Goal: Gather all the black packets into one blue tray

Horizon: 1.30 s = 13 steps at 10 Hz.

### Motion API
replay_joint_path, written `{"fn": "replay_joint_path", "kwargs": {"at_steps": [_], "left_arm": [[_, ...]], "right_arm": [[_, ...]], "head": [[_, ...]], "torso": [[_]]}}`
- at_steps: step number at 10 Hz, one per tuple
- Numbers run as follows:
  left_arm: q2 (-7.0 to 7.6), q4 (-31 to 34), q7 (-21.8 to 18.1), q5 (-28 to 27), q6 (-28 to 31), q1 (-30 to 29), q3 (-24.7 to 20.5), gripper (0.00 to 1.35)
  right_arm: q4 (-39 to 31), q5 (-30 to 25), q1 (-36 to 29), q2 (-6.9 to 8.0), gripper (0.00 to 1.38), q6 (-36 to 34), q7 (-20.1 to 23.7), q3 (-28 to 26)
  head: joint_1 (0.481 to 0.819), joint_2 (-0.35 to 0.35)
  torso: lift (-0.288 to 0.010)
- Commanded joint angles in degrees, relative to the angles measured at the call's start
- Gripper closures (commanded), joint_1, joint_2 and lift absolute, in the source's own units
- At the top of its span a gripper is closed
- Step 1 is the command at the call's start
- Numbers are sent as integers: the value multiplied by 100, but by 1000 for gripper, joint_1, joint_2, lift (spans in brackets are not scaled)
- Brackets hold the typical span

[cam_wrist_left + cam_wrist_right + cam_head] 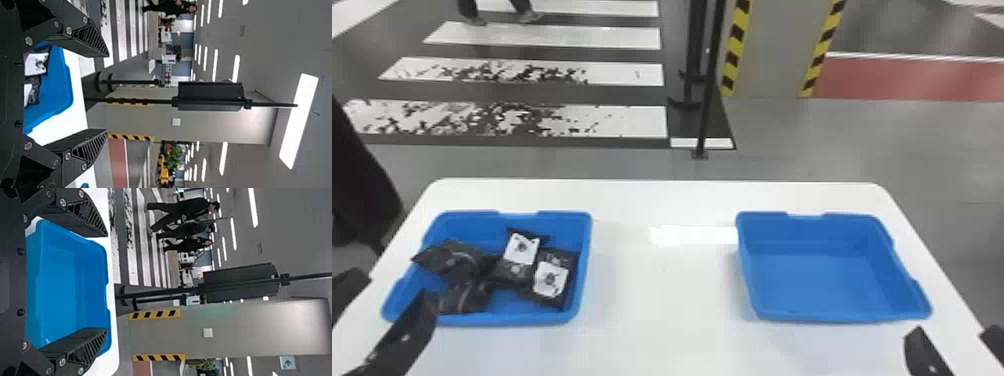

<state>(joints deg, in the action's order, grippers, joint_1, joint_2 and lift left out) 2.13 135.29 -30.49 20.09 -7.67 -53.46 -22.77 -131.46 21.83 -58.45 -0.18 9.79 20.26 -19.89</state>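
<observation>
Lapping over the left tray's left side, one packet could spill onto the bench if the left gripper, its fingers wide apart near that side, knocked it. The other packets lie in the same tray, overlapping, so lifting one might drag its neighbour. The right gripper, also wide and holding nothing, could nudge the right tray askew by catching its near rim. The bench is white and smooth-looking; beyond stand a striped floor and a grey pillar.
</observation>
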Motion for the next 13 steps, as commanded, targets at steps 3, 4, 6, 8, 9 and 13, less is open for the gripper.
{"fn": "replay_joint_path", "kwargs": {"at_steps": [3,4,6,8,9,13], "left_arm": [[-228,555,183,-352,-91,-743,-443,384],[-228,541,236,-409,-77,-729,-511,387],[-228,456,254,-455,-133,-645,-580,398],[-228,456,271,-501,-105,-617,-580,409],[-228,456,271,-489,-77,-617,-580,409],[-228,456,271,-489,-6,-617,-557,409]], "right_arm": [[33,-24,-482,23,186,779,-268,12],[75,-24,-496,23,186,821,-321,12],[146,-12,-426,23,188,877,-321,12],[146,-1,-384,23,188,877,-312,12],[160,-1,-356,23,188,877,-312,12],[160,-12,-328,23,190,877,-312,12]], "head": [[695,-57],[695,-56],[695,-47],[695,-37],[695,-36],[695,-35]], "torso": [[-110],[-110],[-110],[-110],[-110],[-110]]}}
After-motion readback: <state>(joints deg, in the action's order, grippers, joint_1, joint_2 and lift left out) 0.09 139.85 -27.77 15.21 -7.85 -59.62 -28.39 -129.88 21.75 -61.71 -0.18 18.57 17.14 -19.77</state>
